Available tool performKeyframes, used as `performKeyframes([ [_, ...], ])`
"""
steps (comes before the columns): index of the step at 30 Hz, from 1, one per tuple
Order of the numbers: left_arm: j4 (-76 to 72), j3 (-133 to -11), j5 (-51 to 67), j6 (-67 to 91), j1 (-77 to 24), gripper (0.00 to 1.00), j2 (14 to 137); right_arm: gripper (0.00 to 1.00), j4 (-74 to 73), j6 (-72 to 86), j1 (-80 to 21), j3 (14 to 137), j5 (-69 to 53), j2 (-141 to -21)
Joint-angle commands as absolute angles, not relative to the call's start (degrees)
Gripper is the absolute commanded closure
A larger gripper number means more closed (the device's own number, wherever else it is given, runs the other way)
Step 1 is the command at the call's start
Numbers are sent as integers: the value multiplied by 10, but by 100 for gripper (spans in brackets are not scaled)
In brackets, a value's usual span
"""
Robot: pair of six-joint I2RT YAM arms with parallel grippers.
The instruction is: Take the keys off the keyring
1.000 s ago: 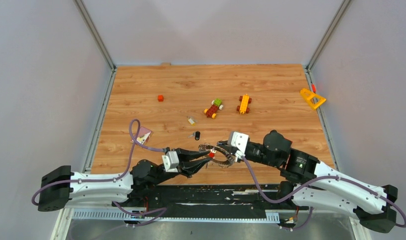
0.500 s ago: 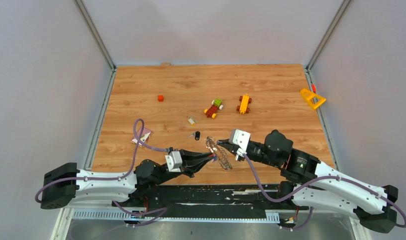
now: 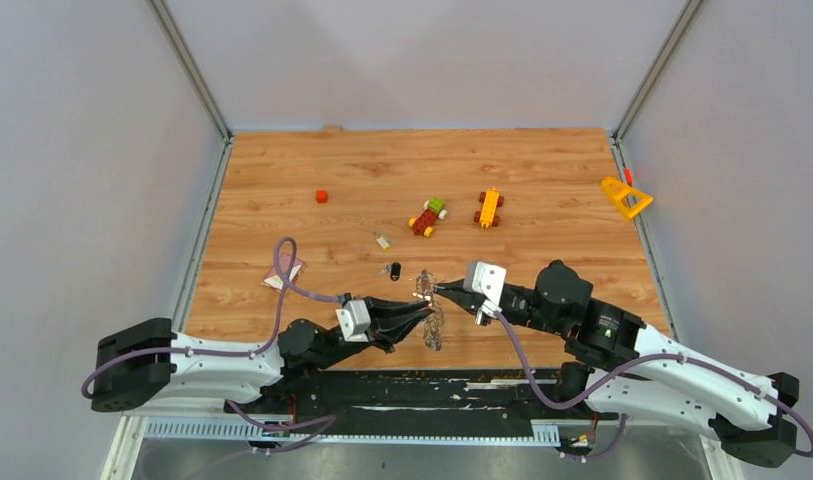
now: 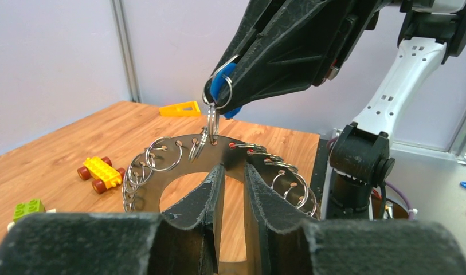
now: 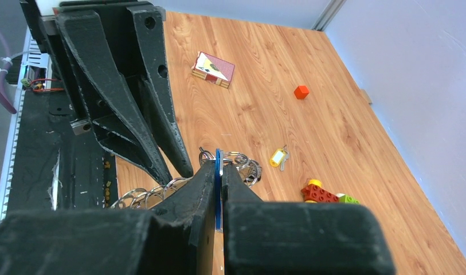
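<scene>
On the overhead view, furthest left on the table (image 3: 542, 170) lies a small card box (image 3: 285, 272), with a red cube (image 3: 321, 196) further back. Next come two loose keys on the wood: a yellow key (image 3: 383, 240) and, nearer to me, a black key (image 3: 394, 271). They lie apart from each other, and neither touches the keyring.

My left gripper (image 3: 425, 312) reaches in from the left. On its wrist camera the fingers (image 4: 216, 192) stand narrow, with the flat plate of the keyring (image 4: 233, 156) beyond their tips. I read that as no grip on the plate. The keyring is off the table, near the front edge, and stands on edge, so from above I see only a thin sliver. Small wire loops (image 4: 133, 180) hang all round its rim.

Just right of it, my right gripper (image 3: 442, 289) is clamped tight on a blue key (image 4: 220, 87) above the keyring's top edge. That key's loop links through a second loop into a hole in the rim, so the blue key is attached.

Further back stand two block cars (image 3: 428, 216), and a yellow triangle (image 3: 625, 197) lies by the right wall.
</scene>
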State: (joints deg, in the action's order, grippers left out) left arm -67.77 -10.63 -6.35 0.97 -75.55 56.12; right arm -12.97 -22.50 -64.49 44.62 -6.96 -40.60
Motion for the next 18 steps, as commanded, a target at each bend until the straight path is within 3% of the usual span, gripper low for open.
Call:
performKeyframes([
  [1, -737, -110, -81, 1, -753, 74, 574, 100, -84, -217, -649, 468, -91, -387],
  [18, -779, -110, -65, -13, -753, 66, 592, 100, -79, -218, -649, 462, -112, -392],
])
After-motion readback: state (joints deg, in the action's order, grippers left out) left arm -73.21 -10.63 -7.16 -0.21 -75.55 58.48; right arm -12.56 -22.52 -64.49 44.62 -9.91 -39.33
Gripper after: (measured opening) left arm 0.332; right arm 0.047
